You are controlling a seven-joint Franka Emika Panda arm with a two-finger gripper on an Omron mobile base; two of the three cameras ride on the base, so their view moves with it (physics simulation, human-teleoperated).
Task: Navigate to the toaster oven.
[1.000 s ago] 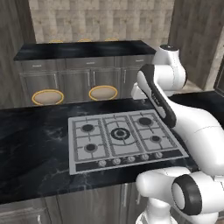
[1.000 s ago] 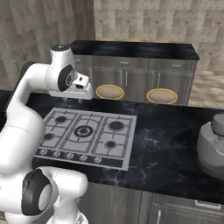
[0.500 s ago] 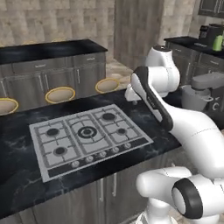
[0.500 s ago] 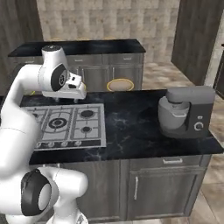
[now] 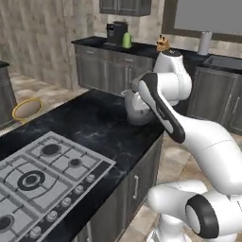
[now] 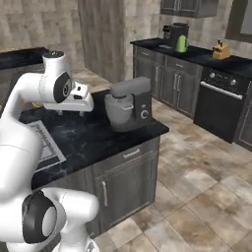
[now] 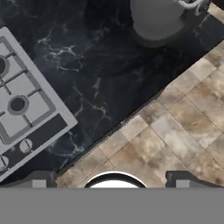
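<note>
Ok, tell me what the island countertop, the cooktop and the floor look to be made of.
Countertop: polished black stone, probably marble or granite, judging by the white veining.
Cooktop: brushed metal, likely stainless steel, going by its pale grey plate with dark burners and round knobs.
Floor: matte stone or ceramic tile, mottled brown squares with visible joints.

The Franka Panda arm (image 5: 198,142) at the right of the left base view is glossy white, with rounded tubular links and dark grey to black rings at its joints; a black stripe runs along one link, and its white hand (image 6: 76,101) is blocky
</note>
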